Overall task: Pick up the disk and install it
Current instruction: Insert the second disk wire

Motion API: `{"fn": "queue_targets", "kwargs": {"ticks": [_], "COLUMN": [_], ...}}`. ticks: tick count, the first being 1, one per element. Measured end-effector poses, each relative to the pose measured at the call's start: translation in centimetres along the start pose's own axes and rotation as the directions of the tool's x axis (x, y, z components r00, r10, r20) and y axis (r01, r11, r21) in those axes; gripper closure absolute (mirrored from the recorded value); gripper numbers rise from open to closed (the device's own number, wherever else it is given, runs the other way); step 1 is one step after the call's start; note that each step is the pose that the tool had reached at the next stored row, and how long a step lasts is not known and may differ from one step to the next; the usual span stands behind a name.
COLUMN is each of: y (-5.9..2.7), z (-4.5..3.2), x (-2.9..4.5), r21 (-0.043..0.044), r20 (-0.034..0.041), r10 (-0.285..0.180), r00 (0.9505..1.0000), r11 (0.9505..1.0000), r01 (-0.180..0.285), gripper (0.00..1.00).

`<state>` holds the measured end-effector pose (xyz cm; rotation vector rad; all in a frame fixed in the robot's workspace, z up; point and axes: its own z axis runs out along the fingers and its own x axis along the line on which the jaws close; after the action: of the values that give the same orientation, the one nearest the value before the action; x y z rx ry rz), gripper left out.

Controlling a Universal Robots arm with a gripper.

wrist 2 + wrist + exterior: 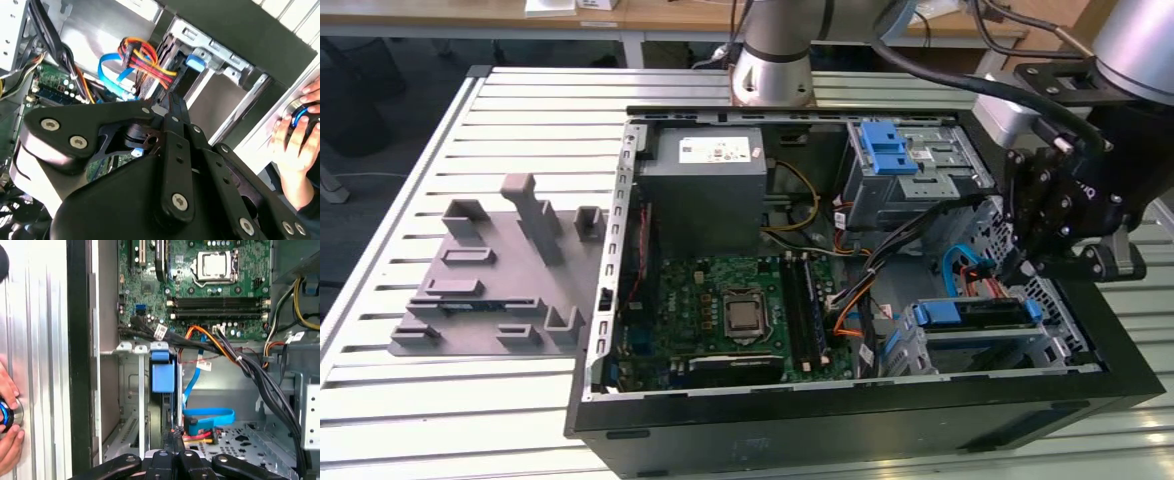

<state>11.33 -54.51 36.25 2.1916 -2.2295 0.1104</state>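
The disk (971,314), dark with a blue plastic frame, sits in the metal drive cage (987,352) at the near corner of the open computer case, on the exterior view's right. In the first wrist view the disk (162,376) shows edge-on, its blue end between the cage rails. My black gripper (1025,268) hangs just above the cage's far end, beside the red and blue cables (207,421). Its fingers (173,439) are pressed together with nothing between them. In the second wrist view the gripper (171,102) points at the cage.
The case holds a green motherboard (734,310), a grey power-supply box (707,190) and an upper cage with a light-blue latch (887,150). Loose cable bundles (235,360) cross near the cage. A grey fixture (494,290) lies on the table. A person's hand (295,142) rests on a blue-ringed knob.
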Motion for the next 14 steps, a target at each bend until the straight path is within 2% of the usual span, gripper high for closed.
{"fn": "queue_targets", "kwargs": {"ticks": [4, 8, 14], "y": [0.77, 0.92, 1.06], "z": [-0.16, -0.57, -0.72], "x": [0.02, -0.18, -0.67], "r21": [-0.0030, -0.0063, -0.0072], "r20": [0.0029, 0.0035, 0.0032], "r10": [0.000, 0.000, 0.000], "r00": [1.0000, 1.0000, 1.0000], "r11": [1.0000, 1.0000, 1.0000], "r01": [0.000, 0.000, 0.000], "gripper": [0.89, 0.89, 0.89]}}
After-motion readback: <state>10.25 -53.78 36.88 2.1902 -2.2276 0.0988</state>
